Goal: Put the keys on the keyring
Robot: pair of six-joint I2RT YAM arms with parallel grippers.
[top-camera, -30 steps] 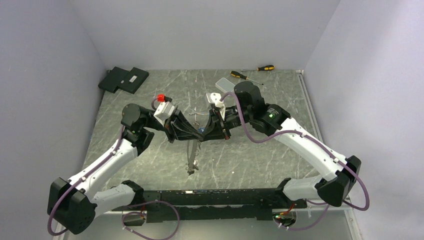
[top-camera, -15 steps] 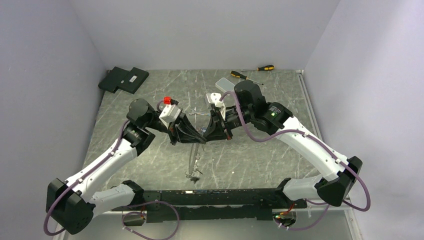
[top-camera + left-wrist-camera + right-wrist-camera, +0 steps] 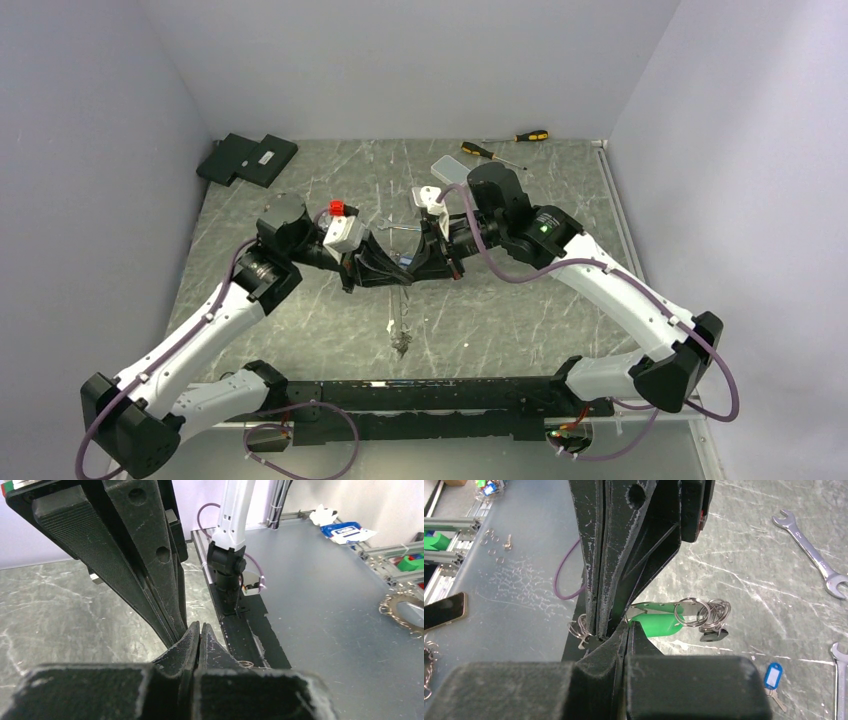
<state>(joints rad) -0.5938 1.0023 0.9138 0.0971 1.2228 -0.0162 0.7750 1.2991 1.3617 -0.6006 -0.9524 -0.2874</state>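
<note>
My left gripper and right gripper meet tip to tip above the table's middle, both shut. In the right wrist view my right gripper pinches a thin strand of the keyring. The keyring hangs below as a thin pale loop. On it dangle a green tag, steel rings and a dark key. My left gripper presses shut against the same strand, with small rings beside its fingertips. A blue-tagged key lies on the table.
Silver spanners lie on the marble table under the grippers. At the back are a clear plastic box, two screwdrivers and black boxes. The black base rail runs along the near edge.
My left arm has turned its wrist slightly, still tip to tip with the right gripper. The hanging loop has swayed and its lower end now sits further right. The right arm has barely moved.
</note>
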